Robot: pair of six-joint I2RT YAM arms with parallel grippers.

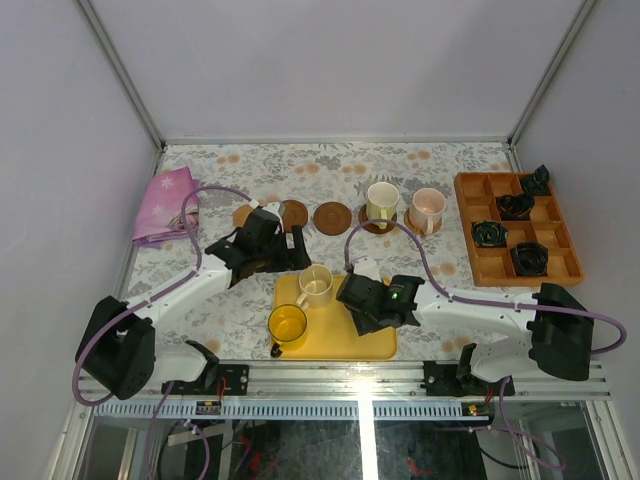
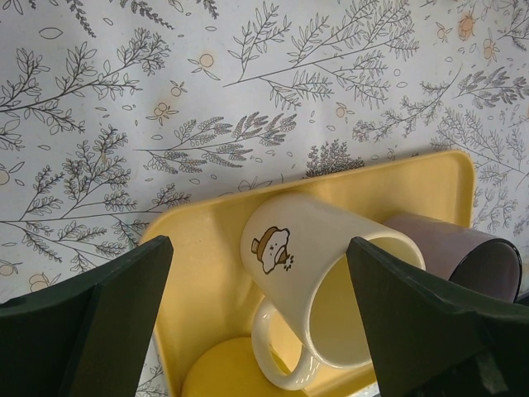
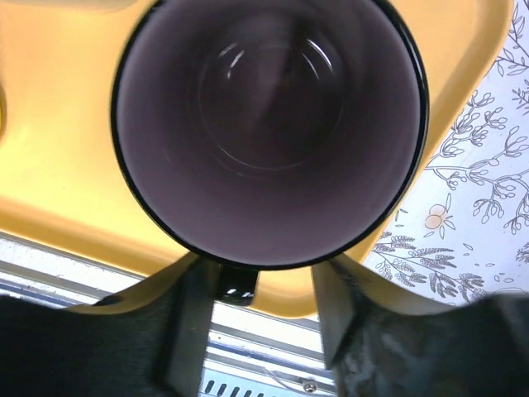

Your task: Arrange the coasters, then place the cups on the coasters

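Print: cartoon animal face on cream cup [image 2: 322,273], far-left corner of tray [image 2: 207,265].
Left gripper [image 2: 258,244]: I see it spread wide over that cup.
Right gripper [image 3: 263,289]: fingers flank the handle of purple cup [image 3: 269,124], tray's right half; whether it grips, I cannot tell.

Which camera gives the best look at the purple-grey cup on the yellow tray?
The right wrist view: the purple-grey cup fills it, seen straight into its mouth. The left wrist view shows part of its side and its dark-rimmed mouth behind the cream mug. In the top view the right gripper largely hides it.
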